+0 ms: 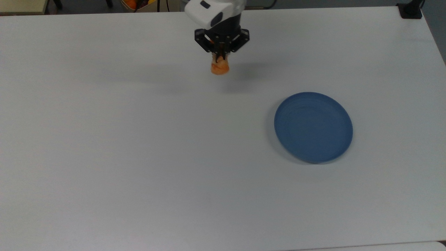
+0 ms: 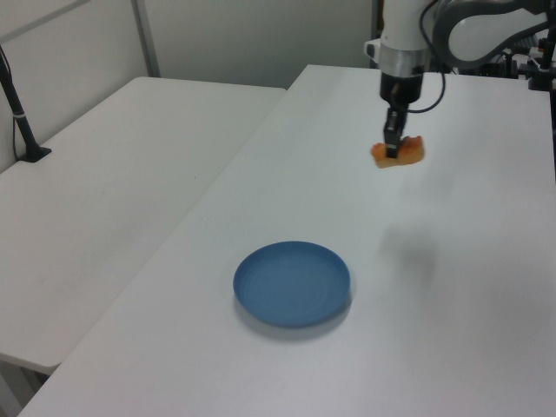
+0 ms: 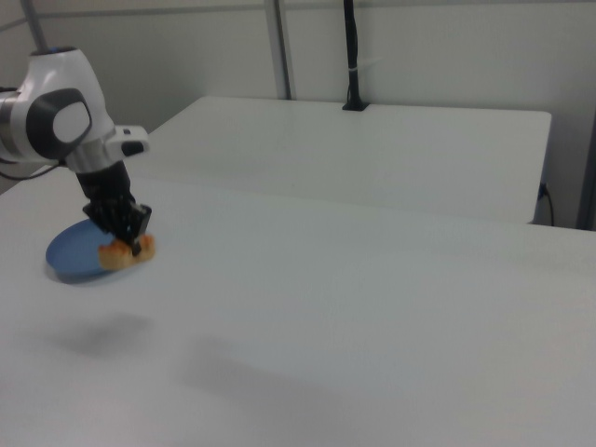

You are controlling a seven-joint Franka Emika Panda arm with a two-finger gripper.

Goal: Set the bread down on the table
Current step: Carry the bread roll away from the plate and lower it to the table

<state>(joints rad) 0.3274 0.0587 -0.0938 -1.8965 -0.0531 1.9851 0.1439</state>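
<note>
Top view: jaws [image 1: 220,59] clamped on the bread roll [image 1: 219,67], which hangs below them above bare white worktop [image 1: 139,139], blue plate [image 1: 313,127] well apart.
Left view: roll [image 2: 398,153] airborne, shadow far below.
Right view: roll [image 3: 127,251] pinched, plate [image 3: 73,256] behind.
Carry step; next calls for descent, then release.
</note>
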